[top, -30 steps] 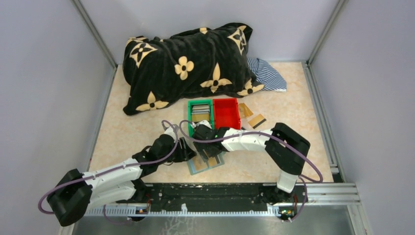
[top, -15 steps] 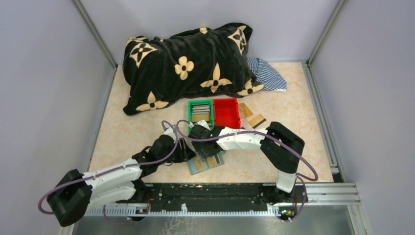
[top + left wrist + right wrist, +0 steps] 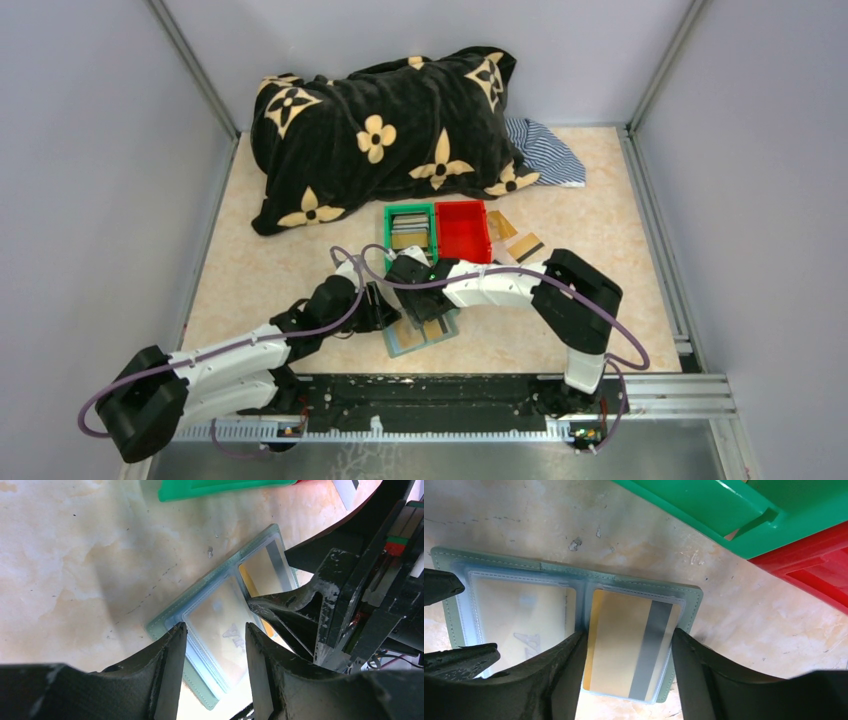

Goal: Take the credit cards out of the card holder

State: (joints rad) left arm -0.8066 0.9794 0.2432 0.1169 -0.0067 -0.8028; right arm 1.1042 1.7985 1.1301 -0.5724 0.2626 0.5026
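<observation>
Now our left pincer (image 3: 215, 630) and right pincer (image 3: 626, 645) both gape over the card holder (image 3: 580, 595).
Each straddles one see-through pocket as it lies open on the table (image 3: 280, 270); we see a gold credit card (image 3: 614, 630) pocketed under the right one. Just beyond stand the green bin (image 3: 704, 500) and red bin (image 3: 814, 565).

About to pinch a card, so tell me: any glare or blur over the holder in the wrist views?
Right wrist: card sharp through its pocket, stripe clear; right pincer soft and dark at the frame's bottom. Left wrist: holder pocket milky with sheen; left pincer out of focus.
</observation>
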